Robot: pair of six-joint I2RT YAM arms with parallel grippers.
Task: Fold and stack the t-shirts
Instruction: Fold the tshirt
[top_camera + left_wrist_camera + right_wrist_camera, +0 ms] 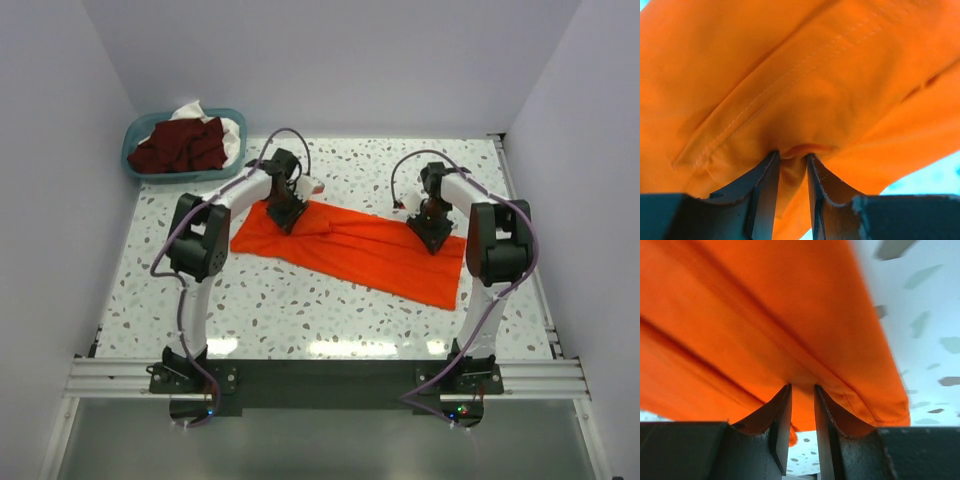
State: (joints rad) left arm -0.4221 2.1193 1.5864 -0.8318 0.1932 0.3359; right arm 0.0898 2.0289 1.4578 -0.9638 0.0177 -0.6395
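Observation:
A bright orange-red t-shirt (360, 250) lies spread across the middle of the speckled table. My left gripper (287, 215) is down on its far left part, and my right gripper (432, 228) is on its far right part. In the left wrist view the jaws of the left gripper (792, 155) are part open over a bunched fold of the orange cloth (815, 75) beside a stitched hem. In the right wrist view the right gripper (802, 387) is part open over the cloth (765, 315) near its hemmed edge. More t-shirts, dark maroon (180, 145), sit in the basket with some white cloth (195, 108).
The teal plastic basket (135, 160) stands at the far left corner of the table. White walls close in the back and both sides. Speckled tabletop (920, 305) shows to the right of the shirt's edge.

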